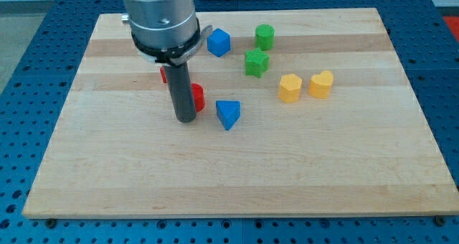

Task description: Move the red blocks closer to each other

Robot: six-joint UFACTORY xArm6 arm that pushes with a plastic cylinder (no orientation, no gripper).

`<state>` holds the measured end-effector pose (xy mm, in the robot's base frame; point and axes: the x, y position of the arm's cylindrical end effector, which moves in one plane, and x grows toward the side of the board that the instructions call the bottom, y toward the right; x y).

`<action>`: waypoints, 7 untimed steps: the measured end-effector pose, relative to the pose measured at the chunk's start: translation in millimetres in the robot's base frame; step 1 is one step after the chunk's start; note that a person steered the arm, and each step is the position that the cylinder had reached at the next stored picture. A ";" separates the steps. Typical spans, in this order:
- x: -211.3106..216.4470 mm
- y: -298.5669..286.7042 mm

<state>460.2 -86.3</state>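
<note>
On the wooden board (pixel 237 172), my tip (pixel 186 119) holds nothing; it rests against the near red block (pixel 197 97), at its seven o'clock. The other red block (pixel 163 74) peeks out behind my rod at eleven o'clock. Judging by this, I'm mid-push; next I should shove the near block toward eleven.

Pale smooth wooden board (pixel 237 165)

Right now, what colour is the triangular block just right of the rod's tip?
Blue. The triangular block shows clearly in the camera view, right of my tip.
</note>
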 end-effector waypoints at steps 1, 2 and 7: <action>-13.7 0.4; -13.5 -49.0; -87.6 -53.1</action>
